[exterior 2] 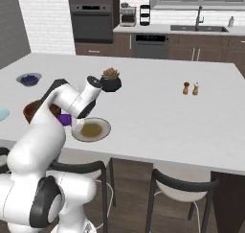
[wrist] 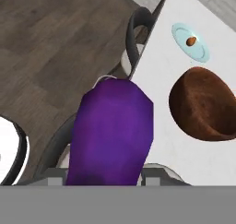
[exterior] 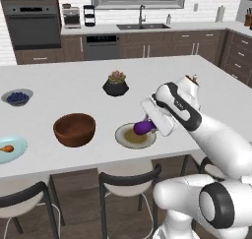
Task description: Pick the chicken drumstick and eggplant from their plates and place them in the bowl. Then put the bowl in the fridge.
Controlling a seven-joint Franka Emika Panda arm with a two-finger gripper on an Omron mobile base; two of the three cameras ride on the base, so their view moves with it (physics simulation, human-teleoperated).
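The hand [exterior: 149, 124] is clamped on the eggplant [exterior: 142, 128], which sits between the fingers and hangs just above the tan plate [exterior: 129, 140] with nothing left lying on it, so the first pick looks done and the carry to the bowl is the step in hand. In the hand view the eggplant [wrist: 110, 131] runs out ahead of the hand, and the reddish-brown bowl [wrist: 203, 105] lies beyond it and off to one side, near but not yet under the load. From the left base view the bowl [exterior: 74, 129] stands on the worktop [exterior: 64, 88] beside the hand, to the left of the tan plate, and it looks empty. The chicken drumstick [exterior: 7, 148] rests on its pale blue plate [exterior: 15, 152], farther from the hand than the bowl and well apart from it, untouched. So nothing is in the bowl so far: the eggplant must be brought over it and let go, then the drumstick fetched and dropped in. After that the bowl itself has to go to the fridge, and no part of that step has begun.
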